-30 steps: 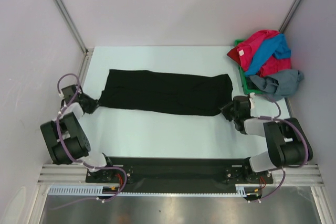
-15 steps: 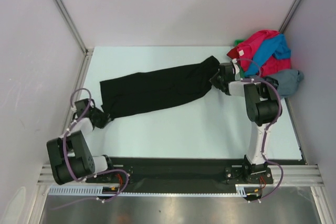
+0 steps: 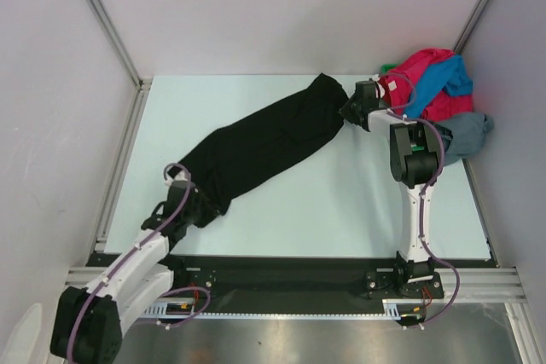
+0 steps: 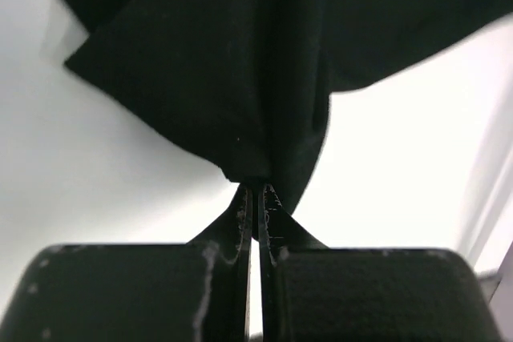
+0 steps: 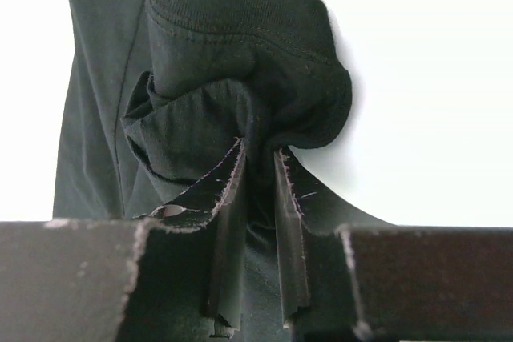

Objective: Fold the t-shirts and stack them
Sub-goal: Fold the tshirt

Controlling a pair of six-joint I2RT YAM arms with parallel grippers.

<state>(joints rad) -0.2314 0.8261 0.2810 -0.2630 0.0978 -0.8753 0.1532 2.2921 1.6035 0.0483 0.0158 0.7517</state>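
Observation:
The black t-shirt [image 3: 264,142] lies folded into a long strip, stretched diagonally from the near left to the far right of the white table. My left gripper [image 3: 198,209] is shut on its near left end; in the left wrist view the black t-shirt [image 4: 240,62] hangs from the left gripper [image 4: 256,190]. My right gripper [image 3: 352,108] is shut on the far right end; in the right wrist view the bunched black t-shirt [image 5: 240,78] sits between the jaws of the right gripper [image 5: 260,158]. A pile holds the red-pink t-shirt [image 3: 418,70], the bright blue t-shirt [image 3: 444,81] and the grey t-shirt [image 3: 456,134].
The pile sits on a green tray [image 3: 390,70] in the far right corner, just to the right of my right gripper. Grey walls close in the table at the left, back and right. A black rail [image 3: 290,274] runs along the near edge.
The black t-shirt has swung from lying crosswise to a diagonal. My right gripper carried its end to the far right; my left gripper drew its end toward the near edge and rightward.

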